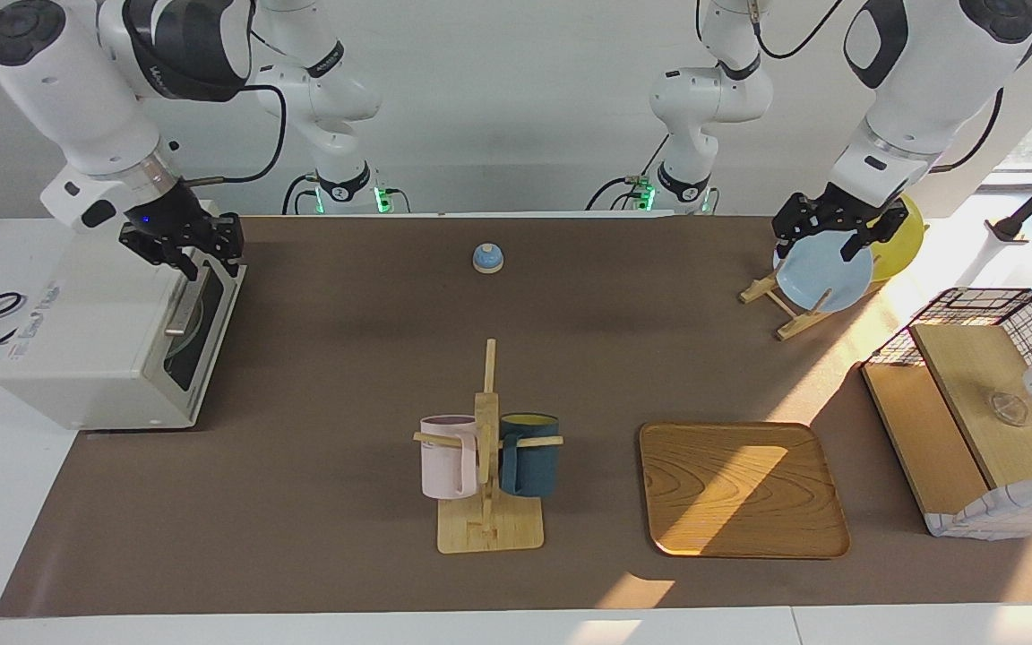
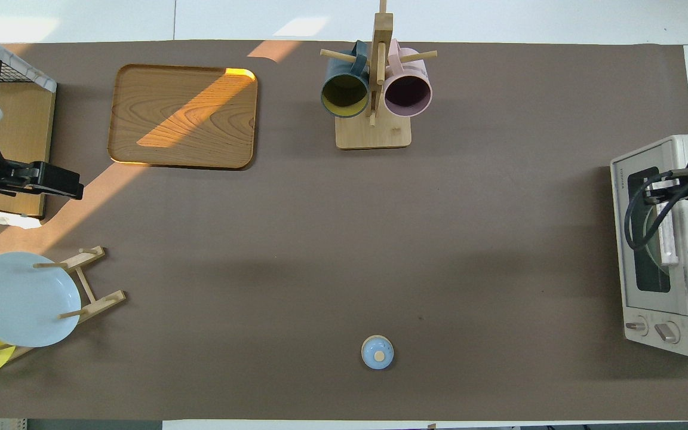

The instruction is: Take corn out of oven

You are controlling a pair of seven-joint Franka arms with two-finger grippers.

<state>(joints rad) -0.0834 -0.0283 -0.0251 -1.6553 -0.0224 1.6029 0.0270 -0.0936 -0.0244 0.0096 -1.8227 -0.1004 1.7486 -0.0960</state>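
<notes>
Right gripper [image 1: 183,253]: black fingers pinched together, over the top front edge of the boxy off-white toaster oven [image 1: 95,336], by its silver bar handle [image 1: 183,305]; contact unclear. Dark glass door shut; corn not visible. Left gripper [image 1: 825,224] waits spread wide by the wooden shelf. Brown mat [image 1: 346,358] in front of the door bare.

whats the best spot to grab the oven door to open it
Grip the silver bar handle on the oven door, near its top edge, coming from above and in front. It stands off the glass, so fingers fit round it. The right hand is shut there already; the left hand waits by the wooden shelf.
</notes>
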